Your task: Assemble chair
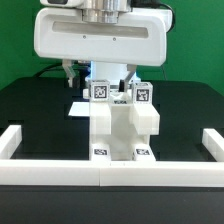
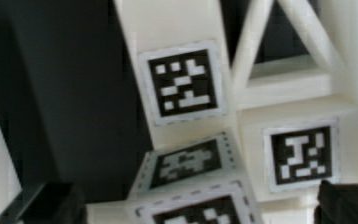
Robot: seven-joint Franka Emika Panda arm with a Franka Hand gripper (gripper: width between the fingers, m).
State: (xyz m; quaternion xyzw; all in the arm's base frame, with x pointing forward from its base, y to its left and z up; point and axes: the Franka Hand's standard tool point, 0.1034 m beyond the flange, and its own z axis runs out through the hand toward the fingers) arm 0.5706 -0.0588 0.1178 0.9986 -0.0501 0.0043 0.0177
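The partly built chair stands in the middle of the black table, made of white blocky parts. Two tagged blocks rise at its top, and two more tags face the front, low down. My gripper hangs right above and behind the chair's top, its wide white hand plainly seen. In the wrist view, tagged white chair parts fill the picture. Both dark fingertips stand far apart, with a tagged block lying between them and a gap on each side. The gripper is open.
White border rails run along the front and turn up at the exterior view's left and right. The marker board lies flat on the table behind the chair. Green wall behind.
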